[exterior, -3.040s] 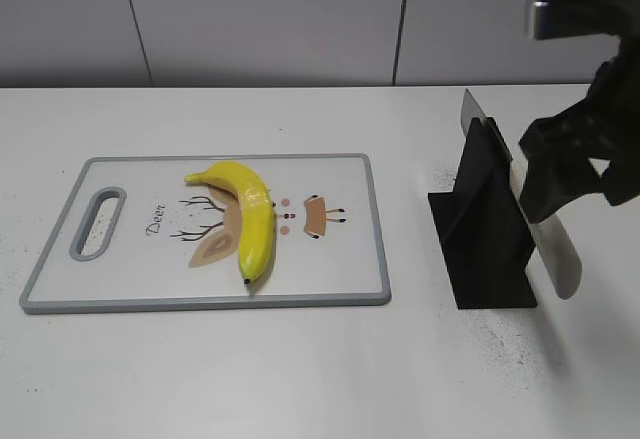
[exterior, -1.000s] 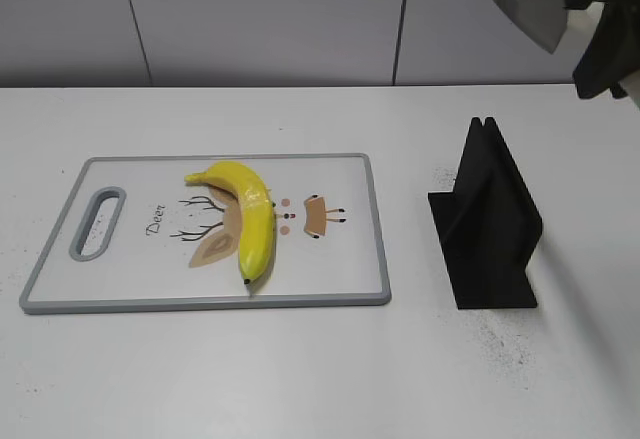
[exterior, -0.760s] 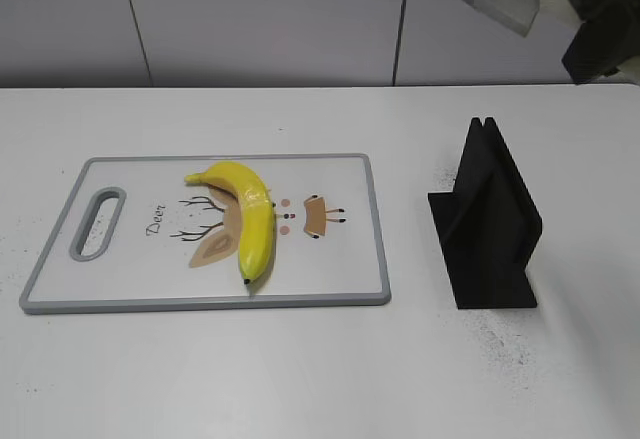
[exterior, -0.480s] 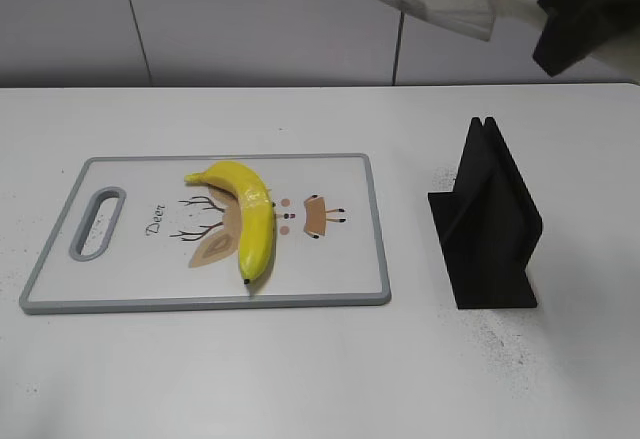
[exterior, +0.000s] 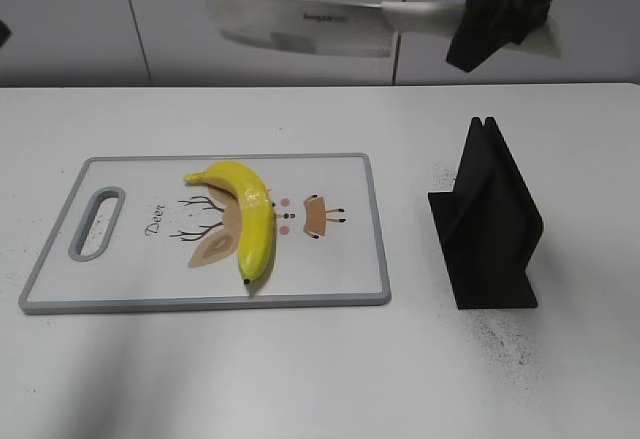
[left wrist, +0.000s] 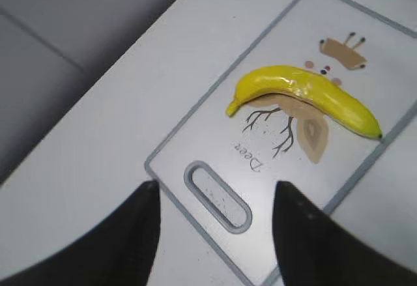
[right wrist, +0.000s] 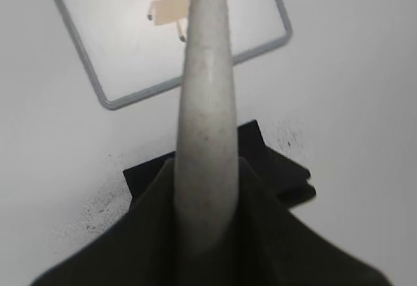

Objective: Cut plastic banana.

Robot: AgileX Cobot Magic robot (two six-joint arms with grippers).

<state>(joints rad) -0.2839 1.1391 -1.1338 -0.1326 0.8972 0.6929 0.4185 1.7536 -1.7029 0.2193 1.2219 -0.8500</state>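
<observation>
Left wrist view: glossy yellow plastic banana point(left wrist: 306, 92) (curved, dark-tipped).

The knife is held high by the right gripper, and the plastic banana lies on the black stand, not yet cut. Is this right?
Not quite. The exterior view shows the plastic banana lying on the cutting board, not on the black stand. The rest holds: the right gripper holds the knife high, and the banana is uncut.

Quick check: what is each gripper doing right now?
Left gripper: open, empty, above the cutting board.
Right gripper: shut on the knife handle.
</observation>
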